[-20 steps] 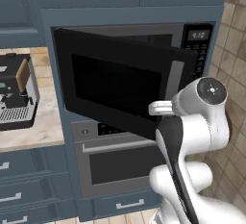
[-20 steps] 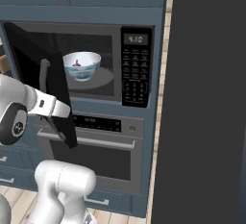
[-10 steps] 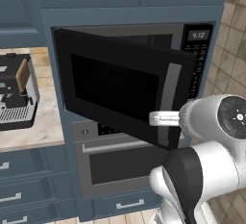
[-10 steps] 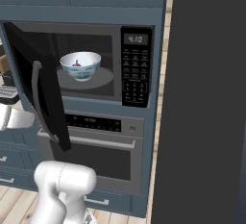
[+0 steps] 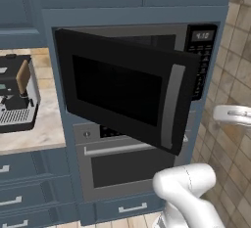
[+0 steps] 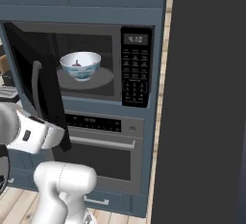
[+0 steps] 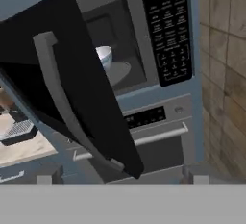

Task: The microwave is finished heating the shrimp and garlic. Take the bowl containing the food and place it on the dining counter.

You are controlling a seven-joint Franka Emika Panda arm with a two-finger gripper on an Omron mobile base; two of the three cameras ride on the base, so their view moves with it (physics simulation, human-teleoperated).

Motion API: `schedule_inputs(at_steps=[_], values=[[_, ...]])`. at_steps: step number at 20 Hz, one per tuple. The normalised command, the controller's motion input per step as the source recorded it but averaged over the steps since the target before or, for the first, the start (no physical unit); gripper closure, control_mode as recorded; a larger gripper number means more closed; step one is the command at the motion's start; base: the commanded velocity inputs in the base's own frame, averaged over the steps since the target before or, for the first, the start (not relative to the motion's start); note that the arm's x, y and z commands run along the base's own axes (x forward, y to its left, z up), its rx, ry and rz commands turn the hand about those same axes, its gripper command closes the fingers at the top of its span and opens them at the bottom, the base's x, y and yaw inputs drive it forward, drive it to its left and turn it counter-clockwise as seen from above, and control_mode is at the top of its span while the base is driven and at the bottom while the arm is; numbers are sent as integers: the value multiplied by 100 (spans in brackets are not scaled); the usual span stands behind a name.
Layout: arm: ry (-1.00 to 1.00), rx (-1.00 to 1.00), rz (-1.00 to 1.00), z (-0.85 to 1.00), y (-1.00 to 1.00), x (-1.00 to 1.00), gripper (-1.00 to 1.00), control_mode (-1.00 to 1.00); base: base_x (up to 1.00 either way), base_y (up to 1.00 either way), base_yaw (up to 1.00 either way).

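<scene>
The microwave (image 6: 135,69) stands with its black door (image 6: 44,91) swung open to the left. On the round grey turntable inside sits the white, blue-patterned bowl (image 6: 80,65), and a small dark bulb, the garlic (image 6: 77,63), peeks over its rim. The bowl's wall hides the shrimp. In the hand view the door (image 7: 62,83) covers most of the bowl (image 7: 104,56). My gripper (image 7: 120,180) hangs back from the door's handle (image 7: 62,98), open, its tips wide apart with nothing between them. The dining counter is out of view.
An oven (image 6: 103,146) with a silver bar handle sits right under the microwave. A coffee machine (image 5: 14,95) stands on the wall counter (image 5: 41,134) to the left. A tall dark panel (image 6: 206,103) rises on the right, beside a tiled wall (image 7: 223,74).
My hand has let go of the door's handle and swung back and to the right, its jaws spreading wide. The door stays open.
</scene>
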Motion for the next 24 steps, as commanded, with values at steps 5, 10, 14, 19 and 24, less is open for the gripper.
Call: schedule_inputs(at_steps=[5, 10, 14, 19, 24], values=[[20, 47, 0, 1, -88, 72, -100, -100, 0, 0, 0], [24, 33, 0, -4, -38, 100, -100, -100, 0, 0, 0], [18, 21, 0, -21, -11, 100, -100, -100, 0, 0, 0], [16, 16, 1, -14, 3, 100, -100, -100, 0, 0, 0], [16, 11, 14, -32, 30, 93, -100, -100, 0, 0, 0]])
